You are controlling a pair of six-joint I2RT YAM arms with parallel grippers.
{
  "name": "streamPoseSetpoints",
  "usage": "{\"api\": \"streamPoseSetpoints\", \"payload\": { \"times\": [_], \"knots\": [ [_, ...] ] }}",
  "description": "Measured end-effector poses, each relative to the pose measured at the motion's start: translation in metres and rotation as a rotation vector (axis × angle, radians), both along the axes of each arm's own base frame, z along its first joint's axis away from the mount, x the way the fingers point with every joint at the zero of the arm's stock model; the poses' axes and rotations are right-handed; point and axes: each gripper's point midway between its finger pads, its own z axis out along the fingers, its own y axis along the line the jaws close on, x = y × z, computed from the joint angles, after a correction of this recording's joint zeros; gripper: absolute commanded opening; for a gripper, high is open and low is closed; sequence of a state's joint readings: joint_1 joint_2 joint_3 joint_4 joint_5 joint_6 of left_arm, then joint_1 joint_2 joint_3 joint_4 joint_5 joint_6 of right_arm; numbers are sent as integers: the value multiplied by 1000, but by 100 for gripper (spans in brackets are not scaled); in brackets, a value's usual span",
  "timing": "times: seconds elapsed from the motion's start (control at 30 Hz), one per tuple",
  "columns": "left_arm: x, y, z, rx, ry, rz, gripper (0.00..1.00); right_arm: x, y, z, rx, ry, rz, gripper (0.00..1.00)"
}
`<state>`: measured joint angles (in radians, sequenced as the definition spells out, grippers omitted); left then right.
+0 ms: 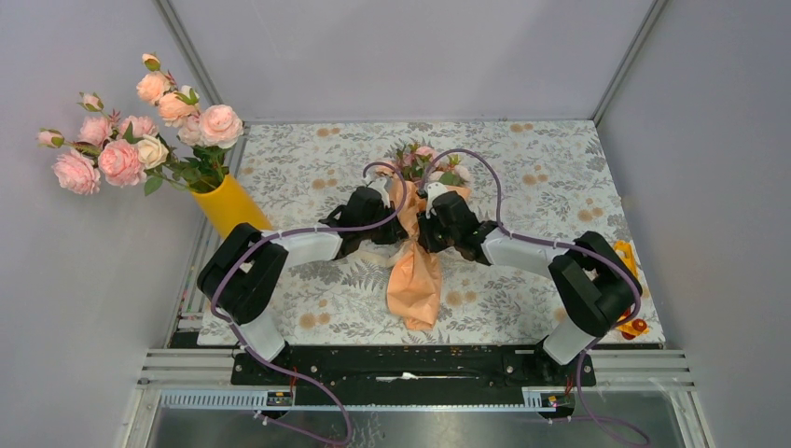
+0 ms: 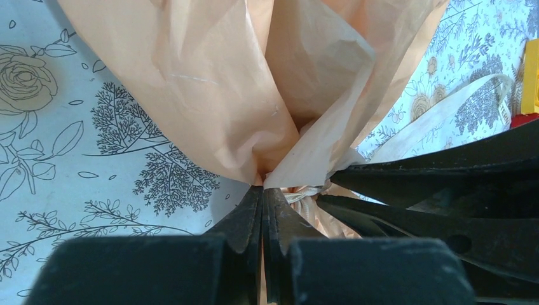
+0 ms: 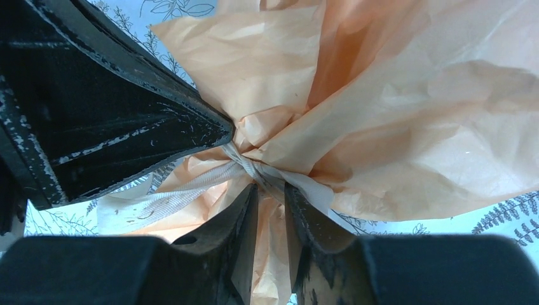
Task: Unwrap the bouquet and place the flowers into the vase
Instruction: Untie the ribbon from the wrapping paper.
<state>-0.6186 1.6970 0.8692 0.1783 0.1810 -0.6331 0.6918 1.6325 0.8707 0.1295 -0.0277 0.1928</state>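
Worktop (image 1: 560, 187): leaf-and-rose patterned cloth between pale grey walls; the bouquet (image 1: 415, 280) lies along its middle, with both tools meeting at its waist
Left tool (image 2: 262, 187): clenched on the peach paper; the pinch sits right at its fingertips and the paper fans out ahead of it
Right tool (image 3: 270, 190): jaws apart, grasping nothing; the ribbon (image 3: 191, 184) knot lies just ahead of its fingertips, with one loose tail trailing off to the left of them
Step in hand: by my judgement, undoing the ribbon so that the paper can fall open
Doing it well: close the right tool on the loose tail, not on the knot or the paper beneath; pull along the tail, away from the left tool, while the left tool anchors the waist; pull gently, since thin paper is likely to tear
Flowers (image 1: 424, 159): beyond both tools, wrapped at the far end
Vase (image 1: 228, 205): well apart on the left tool's outer side; a big bunch of roses (image 1: 121, 149) already fills it, so room looks tight
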Motion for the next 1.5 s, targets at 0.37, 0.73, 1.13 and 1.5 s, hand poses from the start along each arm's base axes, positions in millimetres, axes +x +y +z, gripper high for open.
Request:
{"api": "streamPoseSetpoints", "payload": {
  "times": [0.37,0.73,1.13,1.5],
  "knots": [
    [-1,0,1,40,-34,-63,0,7,1,-5,-55,-24,50,35],
    [-1,1,2,62,-44,-89,0,13,1,-11,-106,-37,76,22],
    [0,1,2,66,-45,-88,0,18,0,-17,-114,-50,56,0],
    [3,3,4,40,-20,-45,0,19,-22,-12,-97,-109,-102,0]
  ]
}}
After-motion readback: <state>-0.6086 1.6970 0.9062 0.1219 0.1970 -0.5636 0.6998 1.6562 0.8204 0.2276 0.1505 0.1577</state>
